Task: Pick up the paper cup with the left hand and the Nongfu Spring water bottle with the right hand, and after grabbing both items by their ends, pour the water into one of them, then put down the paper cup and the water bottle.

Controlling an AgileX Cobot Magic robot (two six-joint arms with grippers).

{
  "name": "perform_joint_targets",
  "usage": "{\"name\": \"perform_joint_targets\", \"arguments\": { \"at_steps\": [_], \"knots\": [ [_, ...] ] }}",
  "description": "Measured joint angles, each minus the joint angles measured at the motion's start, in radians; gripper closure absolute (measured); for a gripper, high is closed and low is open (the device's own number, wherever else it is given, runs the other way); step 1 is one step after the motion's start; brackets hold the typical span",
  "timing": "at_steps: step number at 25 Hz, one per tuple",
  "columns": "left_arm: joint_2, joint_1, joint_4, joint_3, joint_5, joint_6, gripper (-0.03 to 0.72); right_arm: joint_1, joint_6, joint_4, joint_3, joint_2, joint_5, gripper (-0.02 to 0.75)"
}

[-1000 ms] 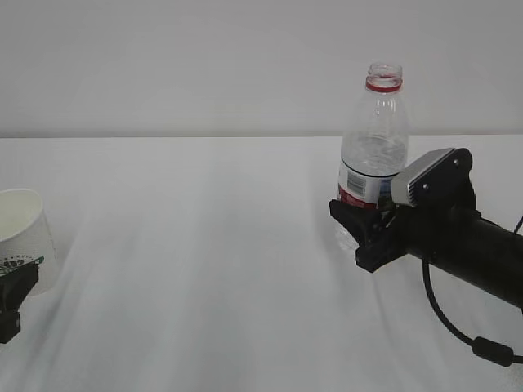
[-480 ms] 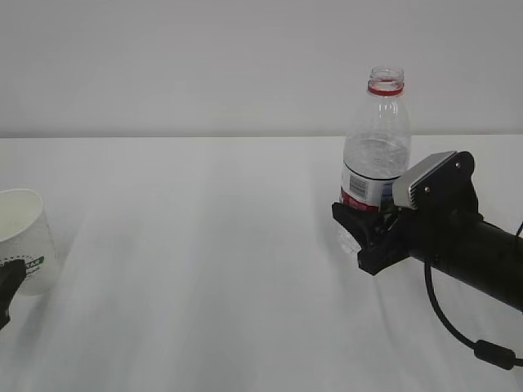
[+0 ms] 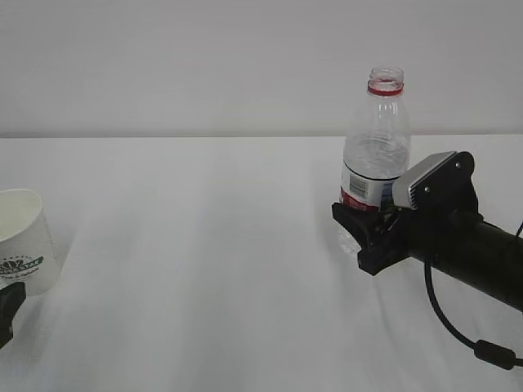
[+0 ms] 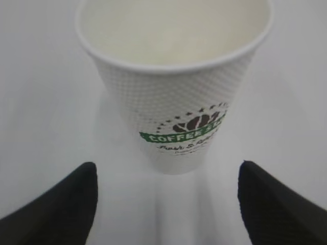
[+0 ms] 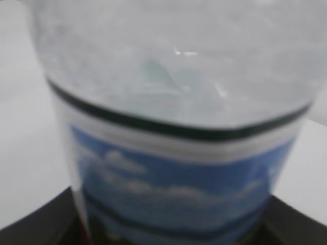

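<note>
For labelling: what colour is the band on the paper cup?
Green band on the paper cup; left wrist view.

Bare lab: white table (image 3: 204,245), blank wall (image 3: 204,65).

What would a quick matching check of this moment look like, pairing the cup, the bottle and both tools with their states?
Column one:
1. paper cup
2. water bottle
3. left tool
4. right tool

Column two:
A. closed around the bottle's lower body
B. open, fingers apart and clear of the cup
C. upright, capless, red neck ring
D. standing free on the table at far left

Pairs: 1-D, 2-C, 3-B, 4-A
</note>
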Motion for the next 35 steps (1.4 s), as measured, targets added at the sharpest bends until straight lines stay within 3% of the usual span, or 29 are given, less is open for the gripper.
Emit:
{"name": "perform_joint_targets", "arguments": {
  "at_steps": [7,13,17,23,25,35],
  "knots": [
    [0.000,0.018,-0.040,0.000,0.000,0.000,0.059,0.000,0.000,0.000,0.000,0.000,0.000,0.287],
    [0.006,0.114,-0.003,-0.013,-0.002,0.000,0.071,0.000,0.000,0.000,0.000,0.000,0.002,0.287],
    [0.040,0.204,0.107,-0.044,-0.002,0.000,0.081,0.000,-0.002,0.000,0.000,0.000,0.002,0.288],
    [0.127,0.386,0.518,-0.092,-0.004,-0.065,0.092,0.000,-0.002,0.000,0.000,0.000,0.002,0.287],
    [0.149,0.431,0.597,-0.101,-0.004,-0.087,0.094,0.000,-0.002,0.000,0.000,0.000,0.002,0.288],
    [0.159,0.465,0.637,-0.105,-0.004,-0.117,0.127,0.000,-0.002,0.001,0.000,0.000,0.002,0.288]
  ]
}}
